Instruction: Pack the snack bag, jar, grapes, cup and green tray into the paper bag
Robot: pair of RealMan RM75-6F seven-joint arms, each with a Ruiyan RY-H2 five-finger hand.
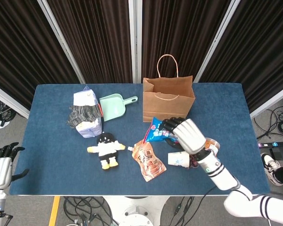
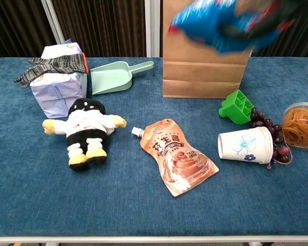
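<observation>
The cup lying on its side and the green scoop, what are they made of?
The cup looks like paper: matte white wall with printed blue flowers and a thin rolled rim. The scoop looks like plastic: one smooth, pale green moulded piece with a slight sheen, handle included. Neither can be told for certain from looks alone.
</observation>
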